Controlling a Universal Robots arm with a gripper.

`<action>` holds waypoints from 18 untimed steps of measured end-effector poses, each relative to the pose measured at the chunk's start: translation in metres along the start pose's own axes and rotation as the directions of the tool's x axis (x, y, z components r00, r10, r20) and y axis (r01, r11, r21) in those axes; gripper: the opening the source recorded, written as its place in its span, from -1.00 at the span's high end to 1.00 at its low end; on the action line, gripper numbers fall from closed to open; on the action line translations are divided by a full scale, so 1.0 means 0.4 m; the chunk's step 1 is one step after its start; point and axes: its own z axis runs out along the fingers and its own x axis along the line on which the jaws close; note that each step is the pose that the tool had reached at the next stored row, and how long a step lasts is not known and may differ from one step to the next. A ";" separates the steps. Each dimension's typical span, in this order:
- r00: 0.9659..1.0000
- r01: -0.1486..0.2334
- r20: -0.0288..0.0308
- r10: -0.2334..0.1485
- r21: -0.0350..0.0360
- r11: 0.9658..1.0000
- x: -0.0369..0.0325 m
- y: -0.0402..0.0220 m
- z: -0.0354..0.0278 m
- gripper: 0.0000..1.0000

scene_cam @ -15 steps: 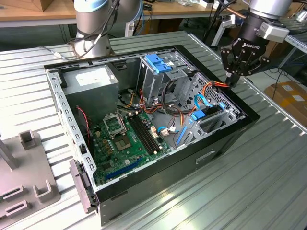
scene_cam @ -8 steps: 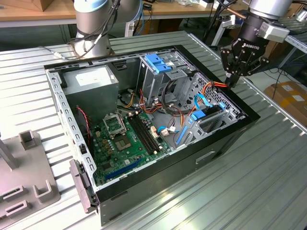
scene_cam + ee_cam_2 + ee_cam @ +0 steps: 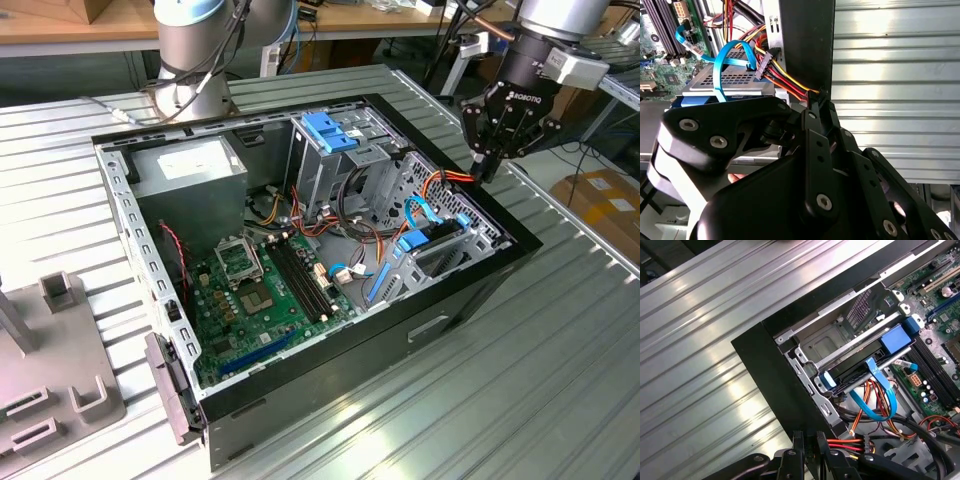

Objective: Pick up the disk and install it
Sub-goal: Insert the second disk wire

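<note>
In the exterior view the claw [image 3: 487, 158] hangs at the upper right over the case's rim [image 3: 500, 215], fingers drawn nearly together on the power cables, with the disk [image 3: 425, 243] below and to its left, seated in its bay. In the first wrist view the disk [image 3: 875, 357] runs diagonally, blue bracket ends at centre and upper right, while the claw [image 3: 809, 450] sits at the bottom edge over the bundled cables [image 3: 852, 440].

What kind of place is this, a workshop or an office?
Most likely a robotics lab or test workshop: an opened computer case lies on a ribbed metal table, a robot arm's gripper hangs at its edge, and cardboard boxes stand beside it.
</note>
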 end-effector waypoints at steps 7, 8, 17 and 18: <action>1.000 0.000 0.000 0.000 0.000 1.000 0.000 0.000 0.000 0.53; 1.000 0.000 0.000 0.000 0.000 1.000 0.000 0.000 0.000 0.53; 1.000 0.000 0.000 0.000 0.000 1.000 0.000 0.000 0.000 0.68; 1.000 0.000 0.000 0.000 0.000 1.000 0.000 0.000 0.000 0.68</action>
